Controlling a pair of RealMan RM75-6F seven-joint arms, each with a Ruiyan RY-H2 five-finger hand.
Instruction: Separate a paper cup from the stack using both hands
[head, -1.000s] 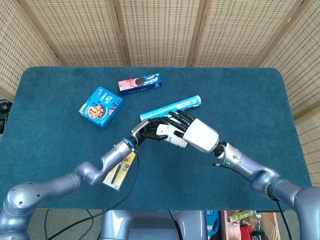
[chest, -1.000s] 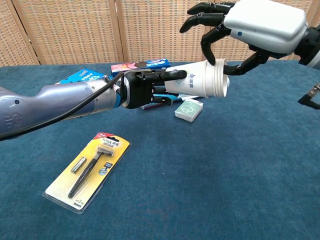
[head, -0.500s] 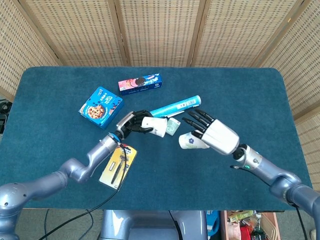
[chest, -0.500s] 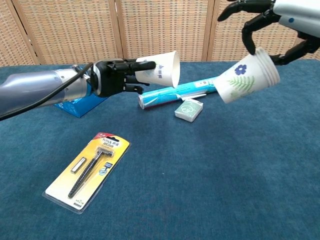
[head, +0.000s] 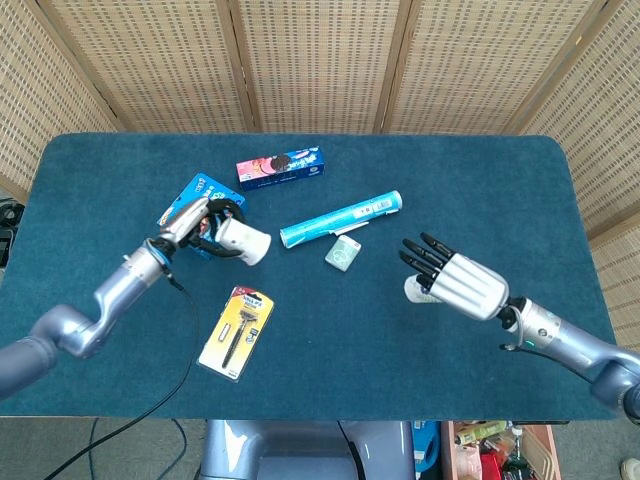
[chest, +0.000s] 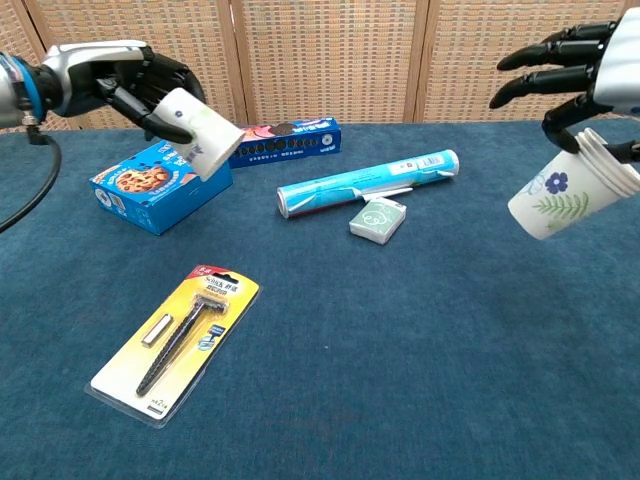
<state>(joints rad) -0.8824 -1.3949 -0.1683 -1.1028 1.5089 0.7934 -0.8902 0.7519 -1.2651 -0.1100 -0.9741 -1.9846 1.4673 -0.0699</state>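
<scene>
Cups (chest: 197, 132) and (chest: 556, 200) well apart, open table (head: 330, 340) between robot hands.

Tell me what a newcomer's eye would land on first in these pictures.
The two hands held wide apart above the blue table, each with a paper cup. The left hand grips a white cup over the blue cookie box at far left; the right hand holds the flower-printed cup stack up at far right. Next, the razor pack lying alone at front left, and the blue tube at centre.
</scene>
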